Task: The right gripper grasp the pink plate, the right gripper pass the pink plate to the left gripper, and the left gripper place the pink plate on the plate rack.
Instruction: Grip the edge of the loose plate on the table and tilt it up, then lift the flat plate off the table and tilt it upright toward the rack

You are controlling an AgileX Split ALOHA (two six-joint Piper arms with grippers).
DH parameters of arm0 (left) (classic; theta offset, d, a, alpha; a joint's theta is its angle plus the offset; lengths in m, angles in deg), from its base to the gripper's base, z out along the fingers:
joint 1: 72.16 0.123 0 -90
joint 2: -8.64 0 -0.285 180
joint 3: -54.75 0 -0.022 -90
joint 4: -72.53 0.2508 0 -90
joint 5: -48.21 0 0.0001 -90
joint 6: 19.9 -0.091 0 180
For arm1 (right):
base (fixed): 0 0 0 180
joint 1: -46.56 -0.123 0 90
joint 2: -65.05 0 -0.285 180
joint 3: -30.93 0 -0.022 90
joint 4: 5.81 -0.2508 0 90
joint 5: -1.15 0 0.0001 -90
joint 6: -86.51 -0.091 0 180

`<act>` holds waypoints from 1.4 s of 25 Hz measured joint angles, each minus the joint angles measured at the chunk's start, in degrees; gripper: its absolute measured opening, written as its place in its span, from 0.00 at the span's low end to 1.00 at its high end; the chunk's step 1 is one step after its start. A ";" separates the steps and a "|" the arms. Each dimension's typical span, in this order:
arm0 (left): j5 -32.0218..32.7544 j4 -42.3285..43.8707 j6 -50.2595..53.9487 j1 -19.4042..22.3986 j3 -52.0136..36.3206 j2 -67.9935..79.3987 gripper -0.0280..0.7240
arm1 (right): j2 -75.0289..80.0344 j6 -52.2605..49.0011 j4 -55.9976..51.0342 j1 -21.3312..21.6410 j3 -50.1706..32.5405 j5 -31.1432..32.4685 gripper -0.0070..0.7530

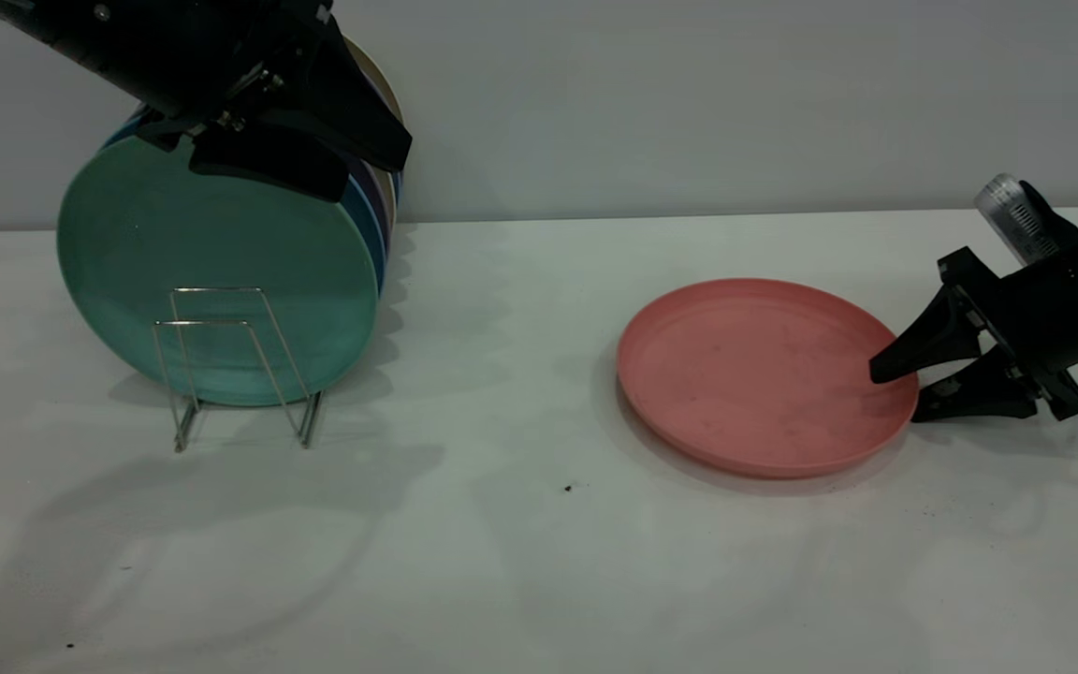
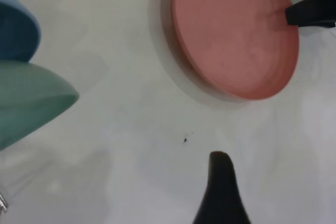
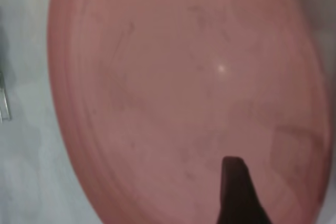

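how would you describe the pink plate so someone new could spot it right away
On the white table, look to the right half, away from the wire rack of upright plates. The pink plate lies flat there, alone, with the right gripper open around its right rim. It is the only salmon-pink plate and the only one lying down; the teal plate stands in the rack.

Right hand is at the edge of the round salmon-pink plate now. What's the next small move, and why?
Probably close the right hand on the rim. Its open fingers straddle the near-right edge of the round salmon-pink plate, one above the rim and one low beside it, and the plate lies flat on the white table. The left hand waits above the silver wire plate rack.
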 joint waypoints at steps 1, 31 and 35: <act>-0.28 0.00 -0.05 0.00 0.00 0.00 0.81 | 0.21 0.23 -0.37 -0.30 0.06 0.16 0.59; -6.03 -4.74 -2.70 -6.82 0.00 5.51 0.81 | -4.44 17.53 -8.17 -9.44 0.06 11.26 0.03; -8.94 -5.98 -3.06 -8.25 0.00 6.43 0.73 | -4.44 17.58 -7.85 -9.44 0.06 12.36 0.03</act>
